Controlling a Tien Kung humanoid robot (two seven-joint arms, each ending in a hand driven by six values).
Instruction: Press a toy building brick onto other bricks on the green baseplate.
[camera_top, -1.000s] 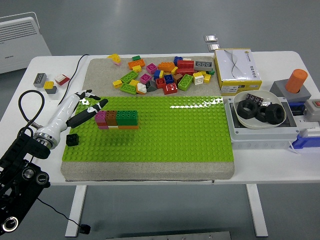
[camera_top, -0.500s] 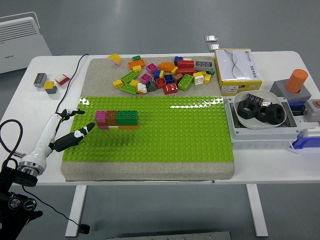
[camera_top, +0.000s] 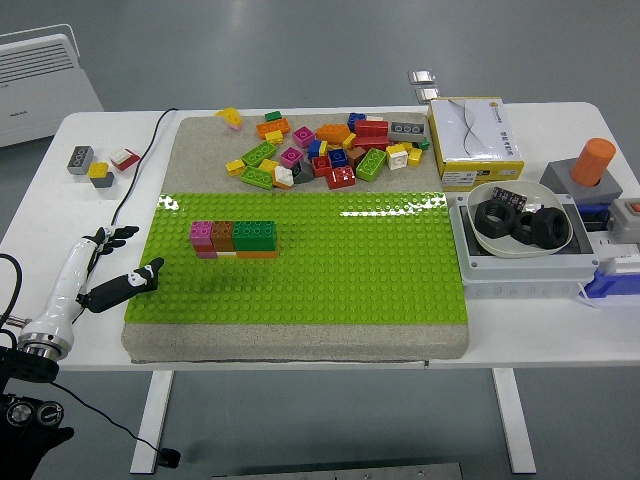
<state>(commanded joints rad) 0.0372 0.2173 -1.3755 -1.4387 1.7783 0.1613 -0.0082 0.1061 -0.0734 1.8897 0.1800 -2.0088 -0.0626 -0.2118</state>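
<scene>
White table (camera_top: 300, 345), green baseplate (camera_top: 330, 260) carrying a brick stack (camera_top: 234, 239); left hand (camera_top: 108, 268) hovers left, fingers spread, empty.

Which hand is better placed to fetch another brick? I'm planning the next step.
Left, probably. The left hand is open at the green baseplate's left edge, empty; the right is out of view. The loose brick pile lies beyond.

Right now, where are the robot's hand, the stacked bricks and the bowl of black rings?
Left hand (camera_top: 108, 265): head view, on the palm between thumb and fingers.
Stacked bricks (camera_top: 235, 238): head view, on the middle brown-green top.
Bowl (camera_top: 500, 243): head view, on its near rim.
</scene>
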